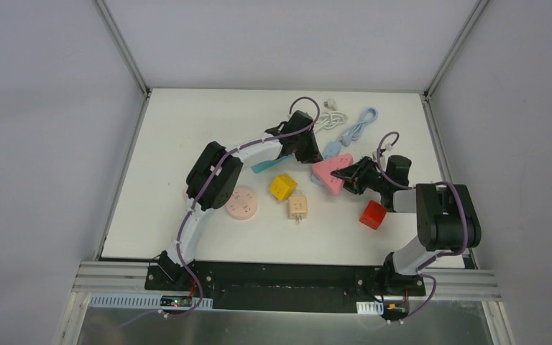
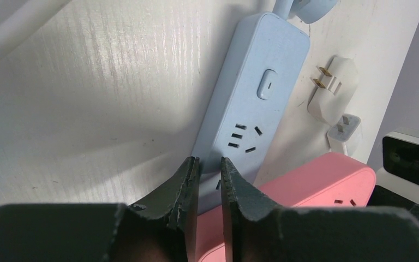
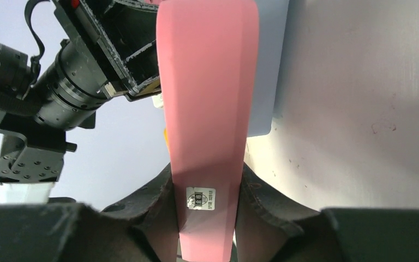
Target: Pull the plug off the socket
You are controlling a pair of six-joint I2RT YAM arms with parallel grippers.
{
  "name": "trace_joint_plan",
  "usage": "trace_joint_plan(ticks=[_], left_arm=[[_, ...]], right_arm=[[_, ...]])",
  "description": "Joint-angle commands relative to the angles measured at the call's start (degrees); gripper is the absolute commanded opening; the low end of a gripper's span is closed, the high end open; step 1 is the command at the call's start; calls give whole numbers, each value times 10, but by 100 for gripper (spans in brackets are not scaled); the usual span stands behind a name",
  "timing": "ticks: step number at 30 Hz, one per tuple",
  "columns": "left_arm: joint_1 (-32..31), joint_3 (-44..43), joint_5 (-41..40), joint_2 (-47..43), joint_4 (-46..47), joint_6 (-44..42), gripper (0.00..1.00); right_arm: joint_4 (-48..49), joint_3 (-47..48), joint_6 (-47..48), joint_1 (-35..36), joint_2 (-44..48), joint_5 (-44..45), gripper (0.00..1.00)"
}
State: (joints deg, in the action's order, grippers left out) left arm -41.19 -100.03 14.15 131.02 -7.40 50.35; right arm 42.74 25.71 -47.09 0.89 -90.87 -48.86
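Both arms rise from small black bases bolted to the black mounting plate [image 1: 280, 280]. The left arm [image 1: 212, 180], at the plate's left end, has bulky black joint housings joined by white link shells. The right arm [image 1: 442, 215], at the plate's right end, shows the same black housings with a white lower link. A purple cable [image 1: 182, 230] runs along each arm, fastened by white clips and looping loose at the end farthest from the plate. The left pincer [image 2: 208, 162] has two matte black, wedge-shaped fingers [image 2: 183, 185] with finely ridged inner edges. The right pincer [image 3: 207, 188] has matching dark, scuffed fingers [image 3: 262, 202] on a broad black body.
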Motion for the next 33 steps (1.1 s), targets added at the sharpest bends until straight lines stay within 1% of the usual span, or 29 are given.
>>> trace_joint_plan(ticks=[1, 3, 6, 10, 14, 18, 21, 25, 29, 31, 33], left_arm=[[-32, -3, 27, 27, -82, -11, 17], [-37, -10, 18, 27, -96, -21, 16], [-39, -13, 15, 27, -98, -24, 16], [-39, -19, 14, 31, -105, -24, 15], [-39, -20, 10, 32, -108, -24, 14], [-39, -21, 9, 32, -109, -24, 14], [-39, -21, 8, 32, -109, -24, 13], [-39, -21, 11, 32, -110, -24, 13], [-39, -21, 11, 32, -109, -25, 13], [-39, -21, 11, 33, -109, -25, 13], [-39, -21, 11, 32, -110, -25, 13]], right_arm=[[82, 44, -128, 9, -14, -60, 0], [80, 43, -166, 8, -11, -57, 0], [78, 48, -154, 6, -5, -64, 0], [52, 50, -51, 11, 14, -69, 0], [-14, 49, 58, 22, 47, -60, 0], [-24, 43, 91, 25, 73, -58, 0], [-53, 54, 71, 20, 71, -40, 0], [-49, 74, -22, 14, 38, -66, 0], [-48, 77, -84, 14, 34, -64, 0], [-41, 76, -93, 15, 30, -67, 0], [-43, 74, -65, 15, 39, -62, 0]])
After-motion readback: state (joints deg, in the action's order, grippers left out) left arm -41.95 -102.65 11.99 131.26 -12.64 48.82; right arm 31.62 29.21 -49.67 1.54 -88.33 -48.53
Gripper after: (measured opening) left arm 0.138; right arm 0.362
